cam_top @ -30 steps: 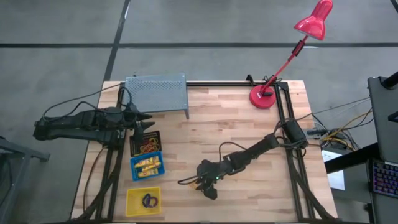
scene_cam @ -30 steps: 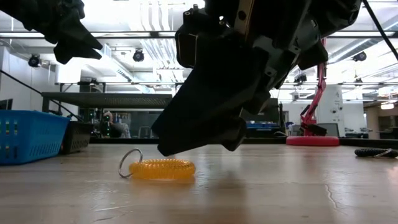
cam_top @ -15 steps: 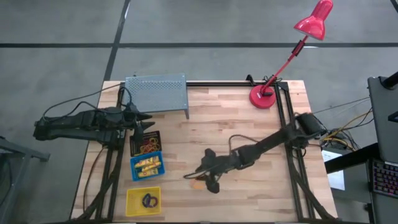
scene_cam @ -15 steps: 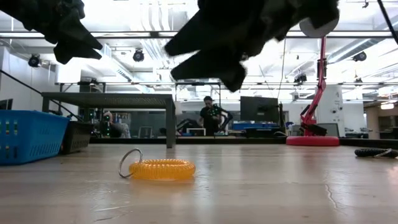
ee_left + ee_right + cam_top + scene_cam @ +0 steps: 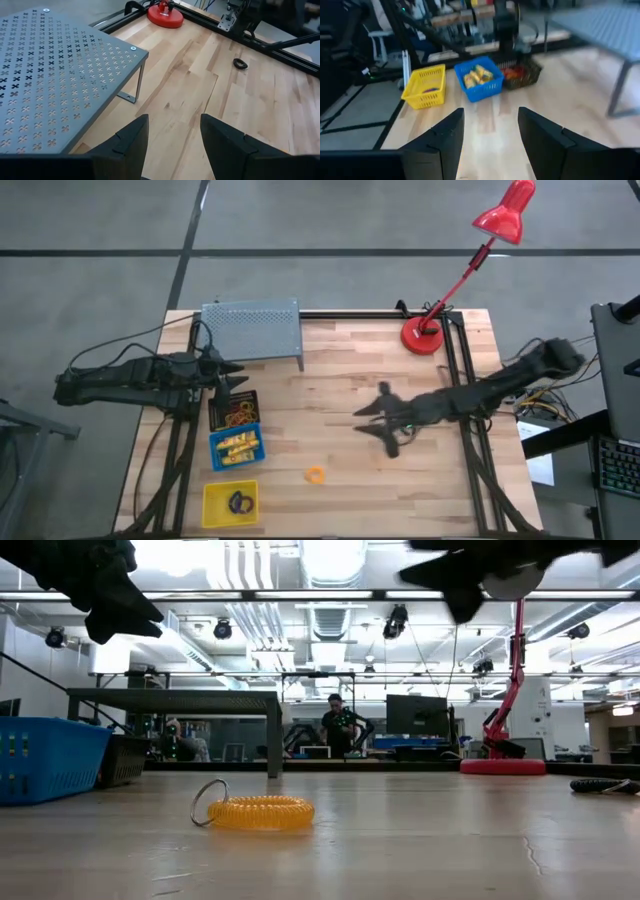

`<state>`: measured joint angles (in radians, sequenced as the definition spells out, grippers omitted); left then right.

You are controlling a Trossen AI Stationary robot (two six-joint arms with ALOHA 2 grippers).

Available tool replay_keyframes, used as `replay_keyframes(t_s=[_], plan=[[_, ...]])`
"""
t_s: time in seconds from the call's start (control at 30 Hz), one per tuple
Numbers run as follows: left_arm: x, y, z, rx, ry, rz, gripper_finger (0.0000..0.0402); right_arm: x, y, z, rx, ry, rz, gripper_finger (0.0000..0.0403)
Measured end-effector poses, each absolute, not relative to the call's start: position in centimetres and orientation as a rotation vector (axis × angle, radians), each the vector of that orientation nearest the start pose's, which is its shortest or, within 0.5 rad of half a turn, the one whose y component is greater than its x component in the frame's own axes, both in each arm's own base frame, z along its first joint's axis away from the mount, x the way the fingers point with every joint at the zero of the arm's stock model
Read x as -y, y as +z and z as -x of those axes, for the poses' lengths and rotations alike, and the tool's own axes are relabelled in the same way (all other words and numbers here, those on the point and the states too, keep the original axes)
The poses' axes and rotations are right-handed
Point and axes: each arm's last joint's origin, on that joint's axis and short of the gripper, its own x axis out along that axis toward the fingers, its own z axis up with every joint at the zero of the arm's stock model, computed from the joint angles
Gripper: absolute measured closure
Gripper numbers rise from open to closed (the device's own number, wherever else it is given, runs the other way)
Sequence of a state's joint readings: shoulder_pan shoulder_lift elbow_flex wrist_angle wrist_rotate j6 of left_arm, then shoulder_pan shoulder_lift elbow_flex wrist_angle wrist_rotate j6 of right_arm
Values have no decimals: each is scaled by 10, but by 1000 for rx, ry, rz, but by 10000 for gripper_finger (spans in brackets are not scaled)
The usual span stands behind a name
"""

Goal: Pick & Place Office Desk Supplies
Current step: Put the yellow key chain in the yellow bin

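I see my right gripper (image 5: pixel 378 420) now up and away from the orange coil (image 5: pixel 315 475), pulled back toward 2 o'clock of it, where a second ago it sat right over that coil. Its jaws stand wide and hold nothing; the right wrist view shows bare table between the fingers (image 5: pixel 442 145). The coil lies flat on the table (image 5: pixel 400 370), alone, with its small metal ring (image 5: pixel 208 802) at one end, at about 3 o'clock of the bins and well apart from them. So I read this as a miss or a release: the coil is not yet in any bin.

The black bin (image 5: pixel 234 411) holds rubber bands, the blue bin (image 5: pixel 237 448) yellow tubes, the yellow bin (image 5: pixel 230 502) a dark ring. My left gripper (image 5: pixel 236 376) waits at 12 o'clock of the black bin, beside the grey shelf (image 5: pixel 252 330), jaws wide and empty too. A small black ring (image 5: pixel 240 63) also shows on the table, toward the lamp (image 5: pixel 425 335).

I judge the coil needs another approach.
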<state>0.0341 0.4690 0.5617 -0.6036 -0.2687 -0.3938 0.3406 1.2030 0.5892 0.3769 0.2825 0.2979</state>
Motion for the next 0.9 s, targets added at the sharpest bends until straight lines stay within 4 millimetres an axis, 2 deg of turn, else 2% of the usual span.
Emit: replay_keyframes(t_s=[0.27,0.43,0.6,0.9], plan=[[-11,258,-106,-445,392,322,217,-50,236,-169,-57,5,43,226],[-11,258,-106,-444,392,322,217,-39,231,-137,62,8,-76,227],[-11,258,-106,-444,392,322,217,-35,219,-123,99,36,-145,234],[-11,258,-106,-444,392,322,217,-36,212,-121,95,130,-148,249]])
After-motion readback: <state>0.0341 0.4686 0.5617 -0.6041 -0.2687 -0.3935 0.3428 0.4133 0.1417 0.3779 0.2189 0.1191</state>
